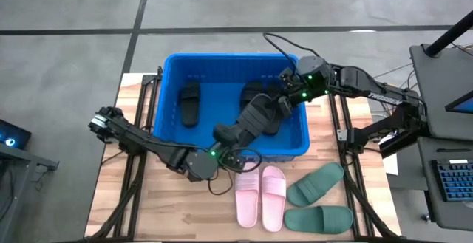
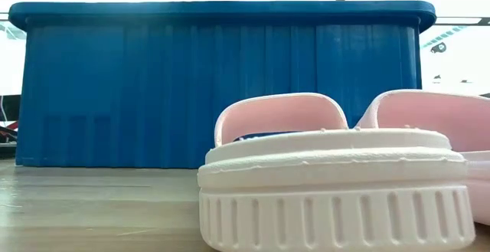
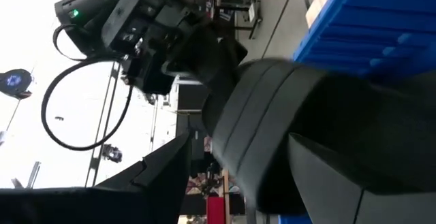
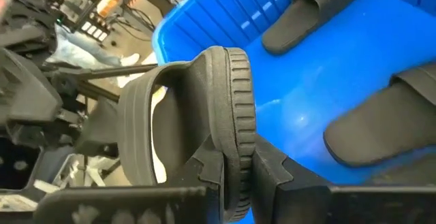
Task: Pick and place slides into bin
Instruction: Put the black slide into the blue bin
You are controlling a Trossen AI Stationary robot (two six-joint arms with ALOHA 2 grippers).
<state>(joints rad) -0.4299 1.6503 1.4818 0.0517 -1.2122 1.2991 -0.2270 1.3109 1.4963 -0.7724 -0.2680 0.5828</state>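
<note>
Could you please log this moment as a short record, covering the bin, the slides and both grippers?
bin: blue, on the table
inside bin: three black slides, one at left
held slide: black, over the bin, gripped at one end
right gripper: shut on one end
left gripper: on the other end
on table: pink pair, green pair

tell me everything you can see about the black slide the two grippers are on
The black slide is a flat open-toe sandal with a wide strap and a ribbed sole edge, in what looks like matte rubbery foam. It hangs tilted above the blue bin, over its front right part, clear of the three black slides lying inside. The right gripper is shut on its sole edge. The left gripper meets its other end; it does not grip there.
</note>
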